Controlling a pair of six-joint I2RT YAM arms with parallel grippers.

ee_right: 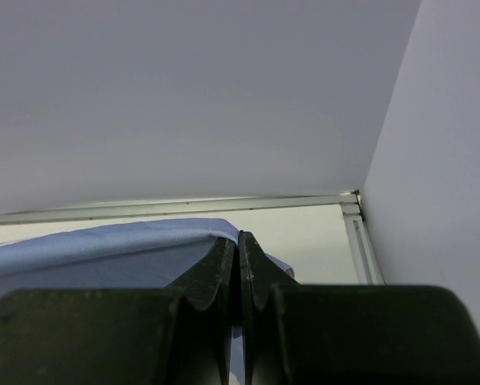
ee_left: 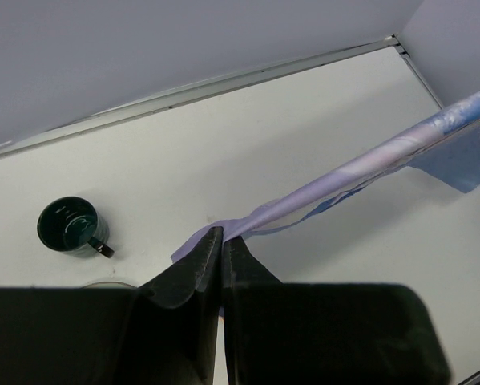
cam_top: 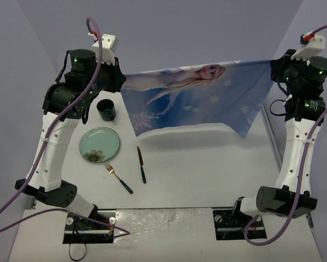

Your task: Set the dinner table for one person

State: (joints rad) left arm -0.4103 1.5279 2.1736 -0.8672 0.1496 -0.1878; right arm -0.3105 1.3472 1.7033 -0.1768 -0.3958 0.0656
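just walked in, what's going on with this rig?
Left arm and right arm each have jaws shut on an upper corner of a blue cartoon-printed cloth, stretched between them above the matte-white tabletop. A dark green mug, pale green round plate, gold fork and dark-handled knife lie on its left half, untouched.

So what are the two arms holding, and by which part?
The blue printed cloth, hung between them: left fingers and right fingers each pinch an upper corner.

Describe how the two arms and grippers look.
The left arm and right arm have white perforated links, black cylindrical joints with green lights, a purple cable each, white wrist mounts with red tags. The left gripper and right gripper have black wedge-shaped fingers.
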